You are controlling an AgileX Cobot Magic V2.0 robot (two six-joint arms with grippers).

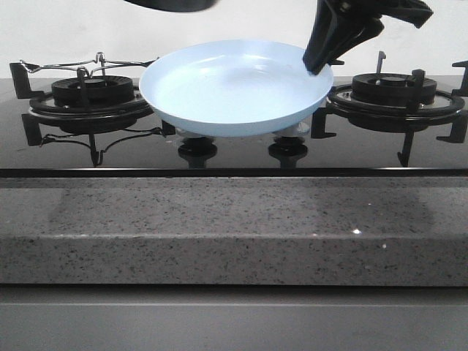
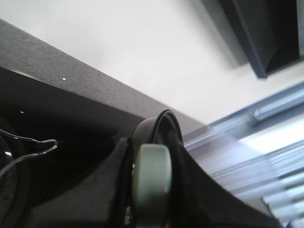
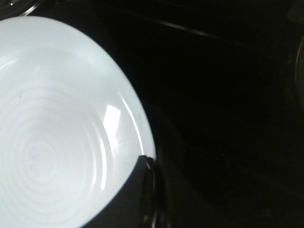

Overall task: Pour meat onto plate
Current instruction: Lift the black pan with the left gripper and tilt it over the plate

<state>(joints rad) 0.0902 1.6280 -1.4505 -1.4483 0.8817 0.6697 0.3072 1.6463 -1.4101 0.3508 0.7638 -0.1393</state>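
The pale blue plate [image 1: 234, 88] hangs tilted above the middle of the stove, and its inside is bare. My right gripper [image 1: 316, 67] is shut on its right rim. In the right wrist view the plate [image 3: 52, 128] fills one side, with my gripper [image 3: 147, 164] pinching its edge. My left gripper [image 2: 152, 159] is shut on a pale green handle [image 2: 152, 185]; the black pan's rim [image 2: 166, 118] shows just beyond it. A dark slice of the pan [image 1: 172, 4] shows at the top of the front view. The meat is hidden.
A left burner [image 1: 84, 91] carries a wire grate. A right burner [image 1: 395, 91] stands beside the plate. Two black knobs [image 1: 197, 150] [image 1: 287, 150] sit below the plate. A speckled grey counter edge [image 1: 234, 227] runs along the front.
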